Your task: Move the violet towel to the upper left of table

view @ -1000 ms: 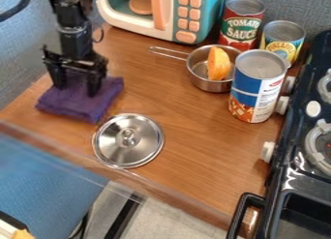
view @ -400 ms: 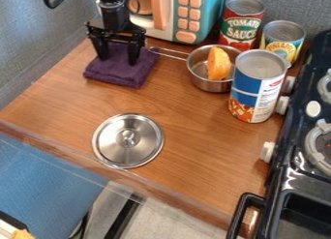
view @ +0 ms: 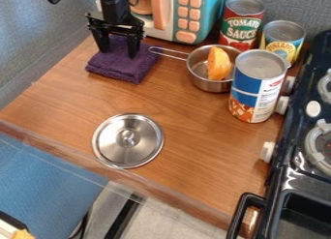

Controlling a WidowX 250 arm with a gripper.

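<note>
The black gripper (view: 119, 53) hangs over the violet towel (view: 121, 68) at the upper left of the table, its two fingers spread apart. Purple cloth shows between and behind the fingers, and their tips are at or just over it; whether they touch it I cannot tell. The towel lies folded in a thick, slightly skewed pad on the wooden table (view: 65, 95), just in front of the toy microwave and left of the pan's handle.
The microwave (view: 168, 20) stands behind. A pan (view: 210, 83) with an orange piece (view: 218, 64) is to the right, beside several cans. A metal lid (view: 128, 140) lies nearer the front edge; a stove (view: 304, 160) borders the right.
Towel and gripper have gone from the left edge toward the microwave, rightward and back. Since the later earlier frame, the gripper is slightly higher in view and the towel has shifted a little backward.
</note>
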